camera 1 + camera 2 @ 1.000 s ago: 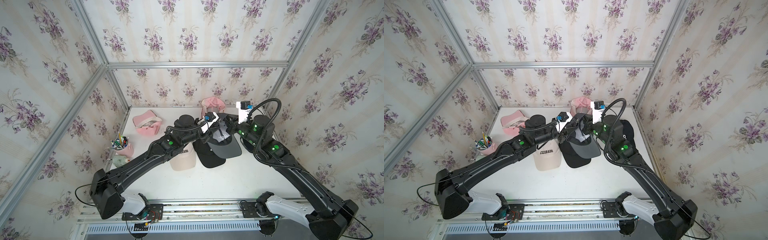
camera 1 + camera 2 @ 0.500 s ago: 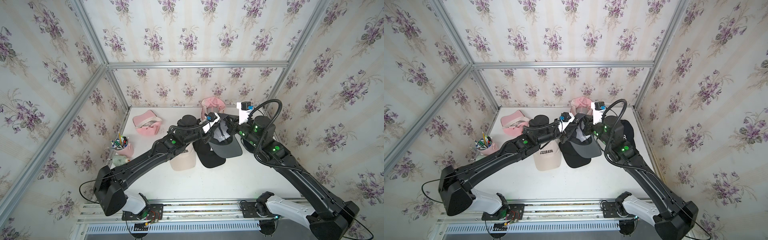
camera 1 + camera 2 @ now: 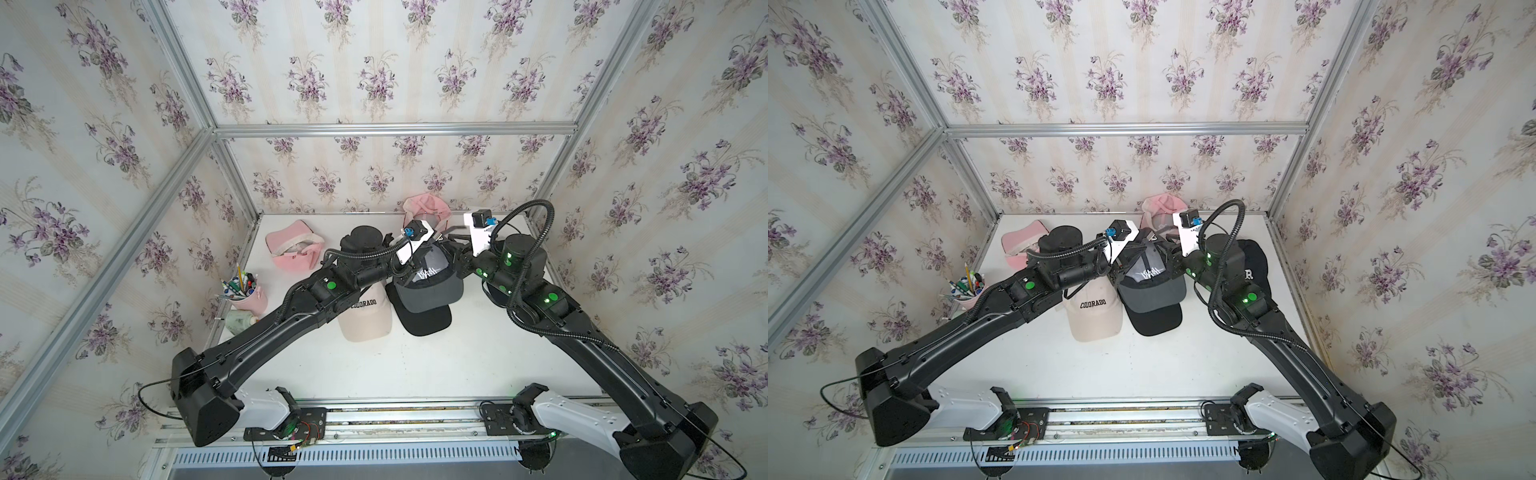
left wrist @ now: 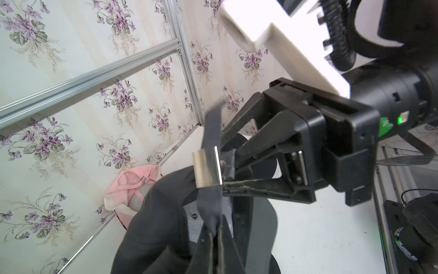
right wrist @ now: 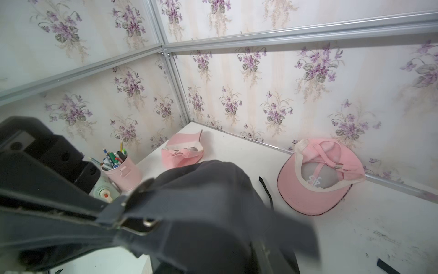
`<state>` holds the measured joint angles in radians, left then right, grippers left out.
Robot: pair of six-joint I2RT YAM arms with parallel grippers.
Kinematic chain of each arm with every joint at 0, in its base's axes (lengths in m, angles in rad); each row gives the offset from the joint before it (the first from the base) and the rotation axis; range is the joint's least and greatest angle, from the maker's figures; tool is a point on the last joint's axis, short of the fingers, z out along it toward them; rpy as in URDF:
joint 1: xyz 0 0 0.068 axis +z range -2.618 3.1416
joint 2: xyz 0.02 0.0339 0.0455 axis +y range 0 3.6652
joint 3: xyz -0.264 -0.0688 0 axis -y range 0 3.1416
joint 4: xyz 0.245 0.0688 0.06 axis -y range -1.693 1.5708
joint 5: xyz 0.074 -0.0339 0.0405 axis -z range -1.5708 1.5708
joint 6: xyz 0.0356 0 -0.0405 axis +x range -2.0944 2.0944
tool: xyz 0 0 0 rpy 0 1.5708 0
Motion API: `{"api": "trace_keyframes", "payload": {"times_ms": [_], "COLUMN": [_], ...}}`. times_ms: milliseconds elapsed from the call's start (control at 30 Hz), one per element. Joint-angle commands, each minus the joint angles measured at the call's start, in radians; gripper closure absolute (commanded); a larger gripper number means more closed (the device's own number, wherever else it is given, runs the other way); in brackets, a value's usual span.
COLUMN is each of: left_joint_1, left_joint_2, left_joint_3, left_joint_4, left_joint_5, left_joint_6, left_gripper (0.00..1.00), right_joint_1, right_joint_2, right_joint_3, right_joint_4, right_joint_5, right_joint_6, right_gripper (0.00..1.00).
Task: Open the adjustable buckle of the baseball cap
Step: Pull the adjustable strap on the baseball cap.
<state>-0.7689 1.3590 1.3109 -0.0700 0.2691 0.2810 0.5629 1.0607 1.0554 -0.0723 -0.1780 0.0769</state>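
A grey baseball cap [image 3: 428, 278] [image 3: 1152, 278] hangs above the table between both arms. Its silver buckle [image 4: 207, 168] [image 5: 139, 225] sits on the grey back strap [image 4: 211, 208]. My left gripper [image 4: 216, 237] is shut on that strap a little below the buckle. In the left wrist view my right gripper [image 4: 225, 163] faces it with its jaws apart, one finger on either side of the strap right beside the buckle. In both top views the wrist cameras and the cap hide both grippers' fingertips.
A beige COLORADO cap [image 3: 368, 316] and a black cap [image 3: 424, 320] lie under the held one. Two pink caps [image 3: 426, 208] [image 3: 291, 249] lie at the back, another black cap [image 3: 1252, 266] by the right arm. A pink pen cup [image 3: 247, 295] and bottle [image 3: 241, 322] stand left.
My left gripper closed on the strap, and my right gripper's jaws have just come apart. The left arm drew back slightly to the left; the cap stays lifted.
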Motion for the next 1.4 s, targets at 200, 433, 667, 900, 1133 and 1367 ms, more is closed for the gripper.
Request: {"api": "trace_keyframes", "payload": {"times_ms": [200, 433, 667, 900, 1133, 1367], "left_joint_1": [0.000, 0.000, 0.001, 0.000, 0.000, 0.003], "left_joint_2": [0.029, 0.048, 0.047, 0.033, -0.016, 0.016], "left_joint_3": [0.061, 0.088, 0.093, 0.052, -0.023, -0.019], "left_joint_4": [-0.104, -0.133, -0.167, -0.161, -0.074, -0.013], "left_joint_5": [0.035, 0.051, 0.064, 0.031, -0.004, -0.088], "left_joint_6": [0.023, 0.027, 0.027, 0.028, -0.008, -0.062], "left_gripper": [1.00, 1.00, 1.00, 1.00, 1.00, 1.00], "right_joint_1": [0.014, 0.024, 0.023, 0.024, 0.023, 0.024], "right_joint_2": [0.002, 0.001, -0.044, -0.065, -0.060, -0.023], "right_joint_3": [-0.001, -0.006, -0.046, -0.055, -0.037, 0.023], "right_joint_4": [0.029, 0.037, 0.095, 0.077, 0.040, -0.020], "right_joint_5": [-0.103, -0.047, 0.052, 0.195, 0.275, 0.291], "right_joint_6": [-0.084, -0.088, -0.080, -0.076, -0.041, 0.010], "right_gripper": [0.63, 0.84, 0.97, 1.00, 1.00, 1.00]}}
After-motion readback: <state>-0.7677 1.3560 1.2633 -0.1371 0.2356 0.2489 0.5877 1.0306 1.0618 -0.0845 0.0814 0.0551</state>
